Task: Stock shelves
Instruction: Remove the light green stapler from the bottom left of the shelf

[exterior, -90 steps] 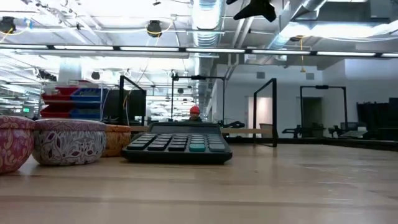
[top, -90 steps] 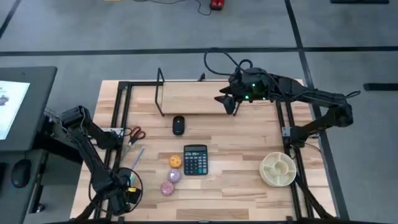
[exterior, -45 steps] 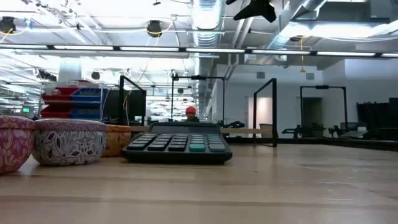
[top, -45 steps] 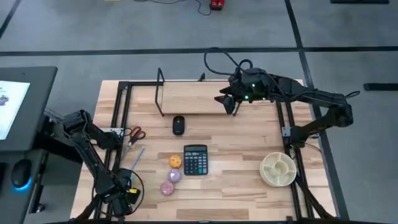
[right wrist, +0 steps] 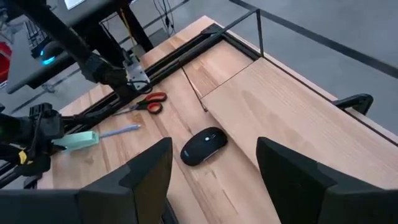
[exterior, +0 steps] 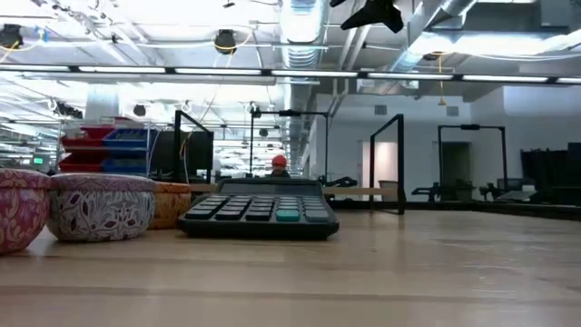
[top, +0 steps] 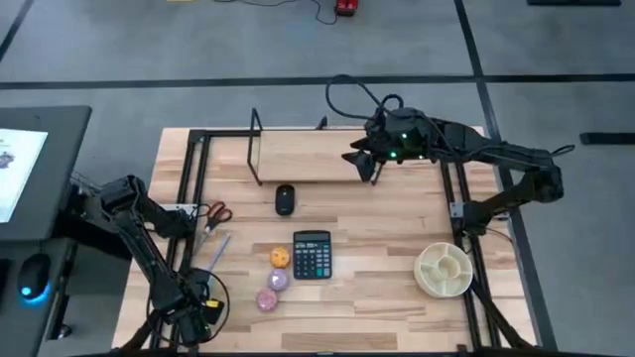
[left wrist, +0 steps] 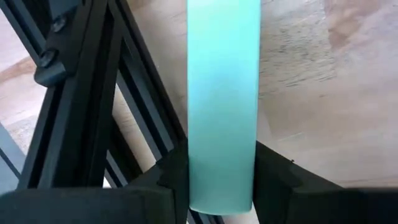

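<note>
The shelves [top: 303,157] stand at the table's far side, a pale plank [right wrist: 280,106] with thin black uprights [right wrist: 258,31]. My right gripper [top: 365,164] hovers open over the plank's right end with nothing between its fingers; it also shows at the top of the low view [exterior: 368,14]. My left gripper [top: 193,302] is at the near left corner, beside the black frame rail [left wrist: 81,93]. It is shut on a long mint-green bar [left wrist: 222,93], which also shows in the right wrist view [right wrist: 78,140]. My left gripper pinches one end of the mint-green bar [left wrist: 221,186] between its two fingers [left wrist: 171,183], which press on the bar's two long sides. The fingers lie along the bar, which reaches straight out past them over the tabletop. I cannot tell whether its free end touches the wood.
A black mouse [top: 285,199] lies just in front of the shelves. Red-handled scissors [top: 216,213] and a blue pen [top: 216,251] lie at the left. A calculator [top: 312,255] and three small patterned tins [top: 274,278] sit mid-table, and a round divided dish [top: 444,270] at the near right.
</note>
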Tool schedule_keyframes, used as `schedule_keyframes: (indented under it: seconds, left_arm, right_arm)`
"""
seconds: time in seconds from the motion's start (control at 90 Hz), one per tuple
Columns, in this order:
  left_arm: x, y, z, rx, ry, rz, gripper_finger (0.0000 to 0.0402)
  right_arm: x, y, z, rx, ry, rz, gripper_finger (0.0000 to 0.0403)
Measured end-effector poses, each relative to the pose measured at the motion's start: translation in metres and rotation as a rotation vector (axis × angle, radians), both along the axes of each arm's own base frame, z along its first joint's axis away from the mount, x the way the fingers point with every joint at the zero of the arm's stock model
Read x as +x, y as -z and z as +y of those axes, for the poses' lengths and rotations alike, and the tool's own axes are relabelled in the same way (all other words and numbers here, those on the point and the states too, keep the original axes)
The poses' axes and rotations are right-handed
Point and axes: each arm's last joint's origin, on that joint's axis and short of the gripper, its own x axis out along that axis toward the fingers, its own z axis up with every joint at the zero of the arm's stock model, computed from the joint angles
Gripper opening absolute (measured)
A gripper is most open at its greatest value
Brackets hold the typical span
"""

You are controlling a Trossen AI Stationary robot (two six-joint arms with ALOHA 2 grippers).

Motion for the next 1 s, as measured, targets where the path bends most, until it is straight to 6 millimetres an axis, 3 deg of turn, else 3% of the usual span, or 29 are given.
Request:
schedule_keyframes:
  seconds: [1.0]
  left_arm:
    - [0.015,-0.006,0.009,-0.012,-0.075,-0.063,0.0105]
  right_arm:
    - [0.000,0.000,0.000,0.000,0.001,0.000,0.0223]
